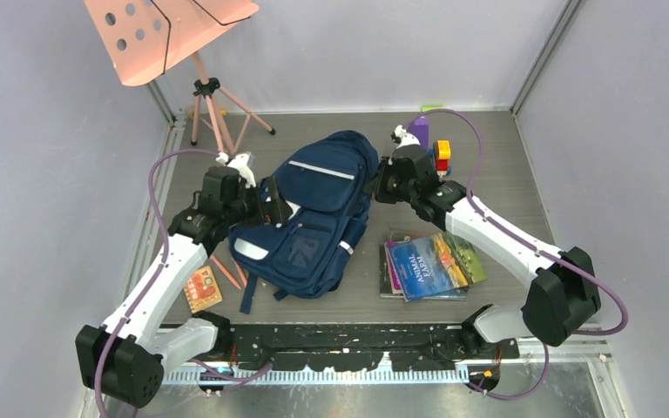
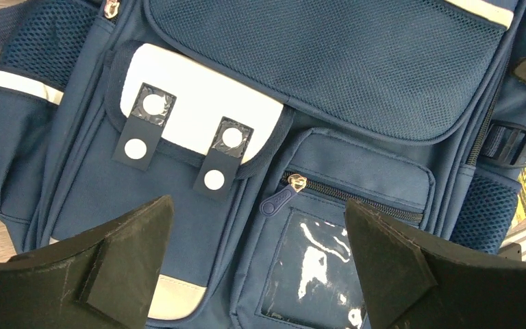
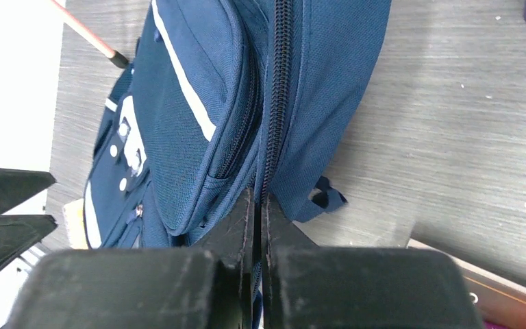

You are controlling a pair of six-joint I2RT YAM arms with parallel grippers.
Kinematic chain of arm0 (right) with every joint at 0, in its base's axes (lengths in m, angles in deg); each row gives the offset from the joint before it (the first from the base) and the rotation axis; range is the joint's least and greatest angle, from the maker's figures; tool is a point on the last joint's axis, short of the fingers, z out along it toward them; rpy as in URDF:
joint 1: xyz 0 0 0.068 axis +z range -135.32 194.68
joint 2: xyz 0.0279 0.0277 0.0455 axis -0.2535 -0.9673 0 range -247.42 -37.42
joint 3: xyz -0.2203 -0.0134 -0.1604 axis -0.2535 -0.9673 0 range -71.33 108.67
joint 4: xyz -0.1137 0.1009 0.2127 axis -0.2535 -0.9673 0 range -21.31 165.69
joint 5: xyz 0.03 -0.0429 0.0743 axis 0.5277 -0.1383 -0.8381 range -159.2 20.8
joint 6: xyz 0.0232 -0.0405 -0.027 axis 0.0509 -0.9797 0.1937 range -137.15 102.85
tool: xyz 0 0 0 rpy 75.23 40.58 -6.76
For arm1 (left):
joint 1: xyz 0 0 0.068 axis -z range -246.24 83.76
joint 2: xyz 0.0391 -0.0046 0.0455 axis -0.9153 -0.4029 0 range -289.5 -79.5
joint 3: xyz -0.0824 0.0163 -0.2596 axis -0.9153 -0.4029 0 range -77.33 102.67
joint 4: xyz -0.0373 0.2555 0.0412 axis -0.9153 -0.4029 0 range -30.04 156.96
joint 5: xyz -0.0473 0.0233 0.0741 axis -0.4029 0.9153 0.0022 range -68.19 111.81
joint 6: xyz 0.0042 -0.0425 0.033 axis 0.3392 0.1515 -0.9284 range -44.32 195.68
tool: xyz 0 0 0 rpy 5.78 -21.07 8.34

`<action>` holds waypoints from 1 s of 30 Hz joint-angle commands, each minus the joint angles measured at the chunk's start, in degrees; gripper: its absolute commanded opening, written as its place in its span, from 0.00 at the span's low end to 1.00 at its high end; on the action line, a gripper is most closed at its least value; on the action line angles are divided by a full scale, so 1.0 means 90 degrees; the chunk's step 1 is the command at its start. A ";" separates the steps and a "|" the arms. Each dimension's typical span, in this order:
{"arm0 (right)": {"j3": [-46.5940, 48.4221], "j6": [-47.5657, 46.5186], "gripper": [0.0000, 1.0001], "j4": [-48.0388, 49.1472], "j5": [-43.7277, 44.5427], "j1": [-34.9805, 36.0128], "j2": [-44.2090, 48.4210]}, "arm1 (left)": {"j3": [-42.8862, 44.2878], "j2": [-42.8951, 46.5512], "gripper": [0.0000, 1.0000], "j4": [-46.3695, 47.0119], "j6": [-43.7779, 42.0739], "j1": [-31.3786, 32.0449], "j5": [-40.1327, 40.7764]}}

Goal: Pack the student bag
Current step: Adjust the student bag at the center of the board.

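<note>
Left pincer [image 2: 258, 211]: mine, spread wide, empty; navy blue fabric backpack [image 2: 356, 82] directly beneath, probably to steady it.
Right pincer [image 3: 256, 205]: mine, pinched shut at the backpack's main zip [image 3: 274, 103], probably to open it; pull unseen.

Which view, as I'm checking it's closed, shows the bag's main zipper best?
Right wrist: the bag's zipper runs closed to the shut right gripper. Top view barely shows it; left wrist shows mostly front pockets.
</note>
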 commanded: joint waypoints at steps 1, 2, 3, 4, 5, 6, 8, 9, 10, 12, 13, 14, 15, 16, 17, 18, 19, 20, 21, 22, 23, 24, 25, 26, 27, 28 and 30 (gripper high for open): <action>0.0209 0.0070 0.01 0.0172 0.0323 0.0214 0.0443 | 0.0272 0.0054 1.00 0.0089 -0.0257 -0.0030 -0.0059; 0.0209 0.0016 0.01 0.0137 0.0337 0.0229 0.0487 | 0.0250 0.0063 1.00 0.0105 -0.0386 -0.0047 0.0064; 0.0184 -0.0029 0.01 0.0120 0.0366 0.0237 0.0593 | 0.0180 0.0038 1.00 0.0244 -0.0403 -0.0146 0.0135; 0.0162 -0.0211 0.01 0.0080 0.0541 0.0235 0.0645 | 0.0061 -0.0029 1.00 0.0454 -0.0173 -0.0447 -0.0002; 0.0121 -0.0333 0.01 0.0038 0.0717 0.0224 0.0716 | -0.0094 -0.0131 1.00 0.0812 0.0171 -0.0898 -0.0492; 0.0101 -0.0595 0.01 -0.0052 0.1264 0.0199 0.0731 | -0.0317 -0.0275 1.00 0.1273 0.0639 -0.1348 -0.1077; 0.0032 -0.0844 0.00 -0.0176 0.1710 -0.0089 0.0613 | -0.0561 -0.0598 1.00 0.1999 0.1140 -0.1877 -0.1552; 0.0001 -0.0894 0.01 -0.0203 0.1568 -0.0389 0.0464 | -0.0544 -0.0745 1.00 0.2099 0.1103 -0.1918 -0.1396; -0.0013 -0.0962 0.01 -0.0220 0.1435 -0.0552 0.0375 | -0.0494 -0.0878 1.00 0.2085 0.1002 -0.1923 -0.1321; -0.0024 -0.1093 0.01 -0.0189 0.1114 -0.0866 0.0138 | -0.0415 -0.1067 1.00 0.2018 0.0810 -0.1924 -0.1143; 0.0004 -0.1155 0.01 -0.0160 0.1058 -0.0935 -0.0014 | -0.0412 -0.1122 1.00 0.1965 0.0702 -0.1924 -0.1015; 0.0074 -0.1294 0.01 -0.0121 0.1048 -0.0947 -0.0164 | -0.0458 -0.1151 1.00 0.1932 0.0611 -0.1924 -0.0895; 0.0117 -0.1384 0.01 -0.0107 0.1066 -0.0953 -0.0251 | -0.0540 -0.1183 1.00 0.1914 0.0536 -0.1924 -0.0795; 0.0217 -0.1403 0.01 -0.0098 0.1077 -0.0962 -0.0412 | -0.0607 -0.1204 1.00 0.1910 0.0488 -0.1924 -0.0740; 0.0272 -0.1417 0.01 -0.0101 0.1080 -0.0960 -0.0492 | -0.0698 -0.1227 1.00 0.1931 0.0459 -0.1924 -0.0727; 0.0366 -0.1419 0.01 -0.0097 0.1069 -0.0966 -0.0626 | -0.0798 -0.1268 1.00 0.1997 0.0453 -0.1925 -0.0741; 0.0395 -0.1408 0.01 -0.0079 0.1003 -0.0962 -0.0682 | -0.0902 -0.1309 1.00 0.2089 0.0449 -0.1924 -0.0763; 0.0448 -0.1395 0.01 -0.0061 0.0962 -0.0964 -0.0768 | -0.1009 -0.1383 1.00 0.2197 0.0437 -0.1924 -0.0781; 0.0470 -0.1366 0.01 -0.0013 0.0866 -0.0961 -0.0802 | -0.1087 -0.1484 1.00 0.2288 0.0416 -0.1924 -0.0790; 0.0491 -0.1350 0.01 0.0001 0.0766 -0.0959 -0.0860 | -0.1153 -0.1619 0.99 0.2377 0.0413 -0.1924 -0.0805; 0.0491 -0.1313 0.01 0.0038 0.0732 -0.0958 -0.0877 | -0.1197 -0.1790 0.99 0.2491 0.0405 -0.1916 -0.0855; 0.0487 -0.1299 0.01 0.0051 0.0679 -0.0958 -0.0905 | -0.1213 -0.1971 0.98 0.2588 0.0403 -0.1914 -0.0883; 0.0480 -0.1276 0.01 0.0061 0.0664 -0.0958 -0.0910 | -0.1201 -0.2173 0.96 0.2666 0.0360 -0.1914 -0.0876; 0.0462 -0.1266 0.01 0.0062 0.0650 -0.0963 -0.0921 | -0.1136 -0.2395 0.95 0.2676 0.0284 -0.1914 -0.0758; 0.0452 -0.1255 0.01 0.0064 0.0644 -0.0960 -0.0922 | -0.1035 -0.2606 0.93 0.2628 0.0229 -0.1914 -0.0586; 0.0440 -0.1255 0.01 0.0064 0.0633 -0.0963 -0.0914 | -0.0928 -0.2824 0.87 0.2561 0.0209 -0.1919 -0.0489; 0.0426 -0.1276 0.01 0.0054 0.0615 -0.0959 -0.0897 | -0.0765 -0.3154 0.66 0.2662 0.0201 -0.1915 -0.0700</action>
